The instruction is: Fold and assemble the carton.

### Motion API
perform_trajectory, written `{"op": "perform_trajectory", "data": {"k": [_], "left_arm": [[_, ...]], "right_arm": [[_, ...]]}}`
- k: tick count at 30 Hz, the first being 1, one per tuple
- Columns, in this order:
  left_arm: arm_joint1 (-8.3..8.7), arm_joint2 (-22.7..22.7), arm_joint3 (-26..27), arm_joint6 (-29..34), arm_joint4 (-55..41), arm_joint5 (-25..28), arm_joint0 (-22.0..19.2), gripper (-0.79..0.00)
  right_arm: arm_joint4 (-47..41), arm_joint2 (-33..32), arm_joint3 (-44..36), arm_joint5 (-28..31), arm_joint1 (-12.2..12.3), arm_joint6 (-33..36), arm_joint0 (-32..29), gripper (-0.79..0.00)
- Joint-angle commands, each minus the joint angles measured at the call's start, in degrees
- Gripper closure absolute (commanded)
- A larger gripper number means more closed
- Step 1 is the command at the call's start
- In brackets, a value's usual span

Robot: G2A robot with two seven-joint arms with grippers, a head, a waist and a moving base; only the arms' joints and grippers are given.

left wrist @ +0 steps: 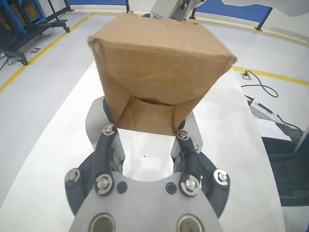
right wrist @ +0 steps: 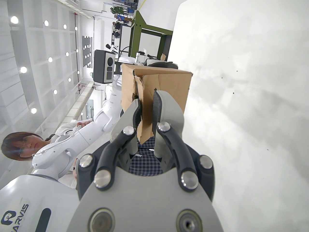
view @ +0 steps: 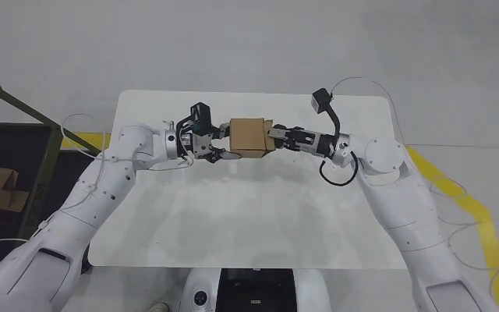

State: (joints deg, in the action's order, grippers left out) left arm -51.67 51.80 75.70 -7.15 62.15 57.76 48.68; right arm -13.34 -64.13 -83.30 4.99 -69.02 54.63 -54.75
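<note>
The brown carton is held above the white bench (view: 257, 226) toward its 12 o'clock edge, spanned between both arms. From above, the left pincer (view: 221, 148) meets the carton at 9 o'clock and the right pincer (view: 274, 137) at 3 o'clock. The left wrist view adds that its fingers (left wrist: 104, 121) straddle the carton's narrow folded end, gripping both sides. The right wrist view adds that its pincer is narrowed onto a ragged flap edge.
</note>
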Motion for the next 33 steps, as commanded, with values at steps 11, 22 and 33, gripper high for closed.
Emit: {"op": "perform_trajectory", "data": {"k": [11, 22, 33], "left_arm": [[-0.34, 1.08, 1.87, 1.96, 2.54, -2.92, 1.25, -0.354], [-0.53, 2.18, 3.89, 4.79, 4.05, -6.24, 2.62, -0.296], [-0.82, 2.92, 4.54, 6.12, 3.9, -5.81, 3.31, -0.283]], "right_arm": [[1.87, 0.74, -0.51, -1.15, 0.11, -0.65, 0.6, -0.046], [4.24, 1.38, -2.13, -2.43, 0.31, -1.2, 0.26, -0.028], [5.17, 2.05, -3.34, -1.59, 0.35, -1.83, 0.35, -0.034]]}}
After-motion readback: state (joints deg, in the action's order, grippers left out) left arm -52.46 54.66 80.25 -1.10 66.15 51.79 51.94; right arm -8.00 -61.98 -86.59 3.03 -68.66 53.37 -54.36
